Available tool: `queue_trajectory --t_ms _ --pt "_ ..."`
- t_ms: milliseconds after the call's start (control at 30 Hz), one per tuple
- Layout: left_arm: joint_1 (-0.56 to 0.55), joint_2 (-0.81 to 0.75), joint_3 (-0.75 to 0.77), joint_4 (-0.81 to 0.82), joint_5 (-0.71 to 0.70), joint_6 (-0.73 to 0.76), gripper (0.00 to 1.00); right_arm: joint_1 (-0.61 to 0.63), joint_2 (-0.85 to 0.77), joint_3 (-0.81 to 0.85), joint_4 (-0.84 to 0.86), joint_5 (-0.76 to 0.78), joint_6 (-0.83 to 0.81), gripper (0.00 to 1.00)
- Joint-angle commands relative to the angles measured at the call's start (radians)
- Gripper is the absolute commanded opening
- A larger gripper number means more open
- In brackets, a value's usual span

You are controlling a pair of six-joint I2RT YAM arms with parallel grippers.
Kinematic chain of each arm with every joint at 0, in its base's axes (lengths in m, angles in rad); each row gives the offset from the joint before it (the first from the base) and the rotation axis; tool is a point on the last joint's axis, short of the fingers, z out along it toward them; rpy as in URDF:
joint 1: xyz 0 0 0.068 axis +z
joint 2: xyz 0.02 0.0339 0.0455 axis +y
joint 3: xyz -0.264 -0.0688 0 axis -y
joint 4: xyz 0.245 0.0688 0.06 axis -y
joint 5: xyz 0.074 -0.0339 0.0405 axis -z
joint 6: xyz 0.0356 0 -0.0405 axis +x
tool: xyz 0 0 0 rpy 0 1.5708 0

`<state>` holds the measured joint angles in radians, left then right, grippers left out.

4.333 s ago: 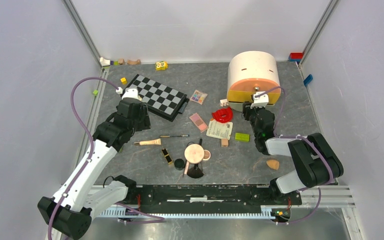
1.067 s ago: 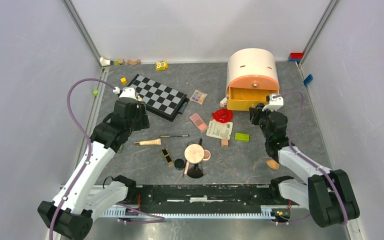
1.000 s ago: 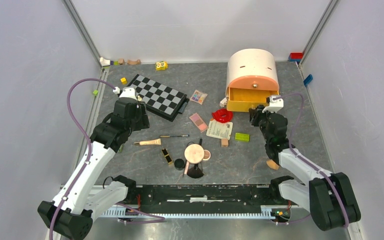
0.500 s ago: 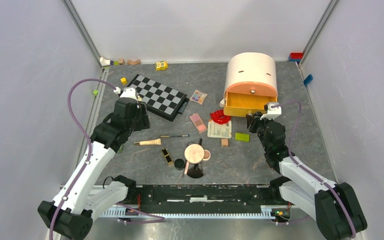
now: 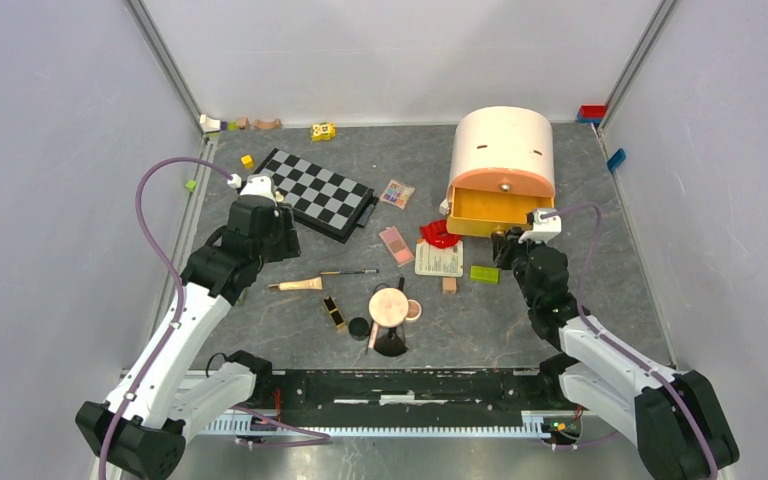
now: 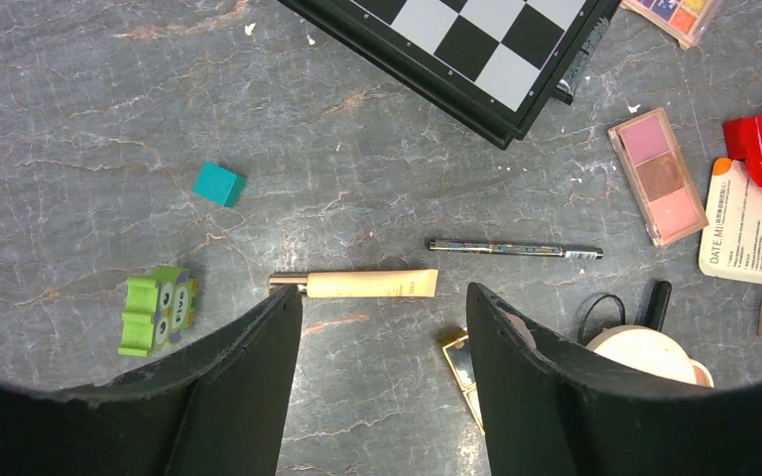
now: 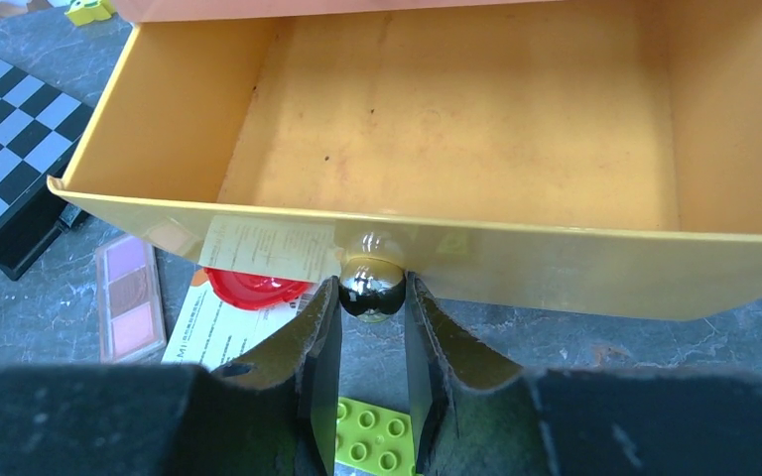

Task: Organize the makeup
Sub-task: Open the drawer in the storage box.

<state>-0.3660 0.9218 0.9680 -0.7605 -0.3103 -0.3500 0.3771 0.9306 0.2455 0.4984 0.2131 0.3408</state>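
Observation:
My right gripper is shut on the shiny round knob of the orange drawer, which is pulled open and empty. The drawer belongs to a round-topped peach cabinet. My left gripper is open and hovers well above a beige tube. Near it lie a thin black pen-like stick, a pink palette, a black-gold tube and a round peach compact. A multicolour palette lies by the chessboard. The orange sponge is hidden behind my right arm.
A folded chessboard lies at the back left. A red curved piece, a printed card, a green studded plate and a wooden block lie just left or in front of the drawer. A teal cube and a green owl block lie at the left.
My right gripper has drawn the drawer knob toward the near side; the cabinet has turned and slid a little left, up against the red piece. The left arm has not moved.

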Motion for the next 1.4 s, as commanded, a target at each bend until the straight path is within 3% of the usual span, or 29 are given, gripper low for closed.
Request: queue_trajectory --t_ms 0,433,1367 --pt "0.006 -0.015 -0.002 0.035 0.012 0.051 0.68 0.036 -0.040 0.024 -0.095 -0.013 0.032 0.13" --pt "0.006 -0.015 -0.002 0.036 0.014 0.051 0.68 0.066 -0.119 0.099 -0.178 0.004 0.016 0.13" --pt "0.008 -0.008 -0.002 0.035 0.019 0.052 0.68 0.097 -0.259 0.020 -0.257 -0.021 0.024 0.14"
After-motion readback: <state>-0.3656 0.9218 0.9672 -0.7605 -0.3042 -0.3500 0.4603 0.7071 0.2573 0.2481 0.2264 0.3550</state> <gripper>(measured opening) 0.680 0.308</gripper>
